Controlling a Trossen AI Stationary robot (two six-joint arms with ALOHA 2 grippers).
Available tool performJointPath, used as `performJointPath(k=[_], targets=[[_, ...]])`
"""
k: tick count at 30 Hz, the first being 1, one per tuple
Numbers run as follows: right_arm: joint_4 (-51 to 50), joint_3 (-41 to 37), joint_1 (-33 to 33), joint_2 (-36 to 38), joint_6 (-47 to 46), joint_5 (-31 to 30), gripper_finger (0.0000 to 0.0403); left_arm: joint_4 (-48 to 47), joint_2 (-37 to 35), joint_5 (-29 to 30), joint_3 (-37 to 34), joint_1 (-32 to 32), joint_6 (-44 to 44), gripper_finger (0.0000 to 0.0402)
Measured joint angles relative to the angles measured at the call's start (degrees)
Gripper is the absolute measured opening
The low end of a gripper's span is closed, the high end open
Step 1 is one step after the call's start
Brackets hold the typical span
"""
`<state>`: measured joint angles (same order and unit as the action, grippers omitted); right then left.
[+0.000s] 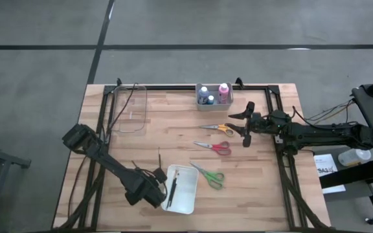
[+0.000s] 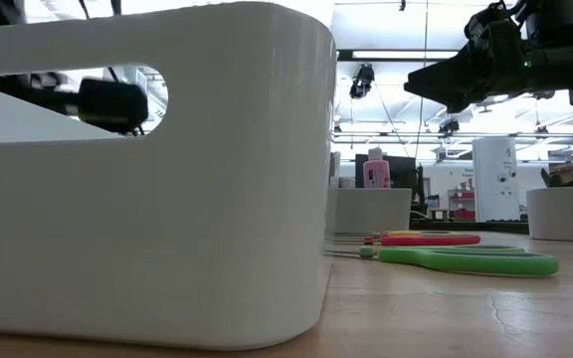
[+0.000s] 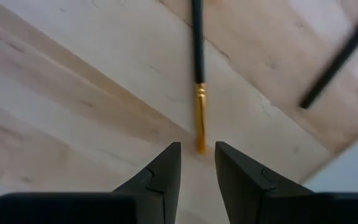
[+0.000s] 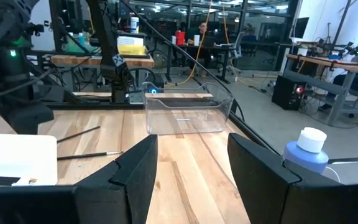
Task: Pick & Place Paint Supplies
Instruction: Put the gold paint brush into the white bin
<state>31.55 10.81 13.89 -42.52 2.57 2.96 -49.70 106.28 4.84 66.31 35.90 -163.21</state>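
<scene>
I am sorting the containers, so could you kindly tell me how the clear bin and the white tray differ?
The clear bin is see-through, while the white tray is opaque. The clear bin sits at the table's far left; the white tray lies at the near edge beside the left hand. The clear bin looks empty, whereas the white tray holds a dark brush. Both are rectangular.

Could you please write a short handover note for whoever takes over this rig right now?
Left gripper: open, low over the table beside the white bin, lined up on a brush; nothing held.
Right gripper: open, empty, raised near the orange scissors.
Done: bottles stand in the small grey container; one brush lies in the white bin.
Left: two loose brushes, plus orange, red scissors and green scissors on the table. Clear bin empty.
</scene>
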Motion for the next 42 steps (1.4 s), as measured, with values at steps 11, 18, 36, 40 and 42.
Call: performJointPath(k=[11, 18, 36, 40, 42], targets=[[-0.01, 0.01, 0.00, 0.00, 0.00, 0.00, 0.0193, 0.83, -0.26, -0.20, -3.02, 0.00, -0.96, 0.0110], [-0.02, 0.02, 0.00, 0.00, 0.00, 0.00, 0.0193, -0.73, -0.28, -0.13, -3.02, 0.00, -1.87, 0.0110], [0.00, 0.01, 0.04, 0.00, 0.00, 0.00, 0.0193, 2.14, -0.55, 0.09, -4.73, -1.81, 2.75, 0.0110], [0.00, 0.02, 0.04, 0.00, 0.00, 0.00, 0.0193, 2.39, -0.49, 0.05, -4.73, -1.81, 2.99, 0.0109], [0.00, 0.00, 0.04, 0.00, 0.00, 0.00, 0.0193, 2.53, -0.48, 0.04, -4.73, -1.81, 3.92, 0.0107]])
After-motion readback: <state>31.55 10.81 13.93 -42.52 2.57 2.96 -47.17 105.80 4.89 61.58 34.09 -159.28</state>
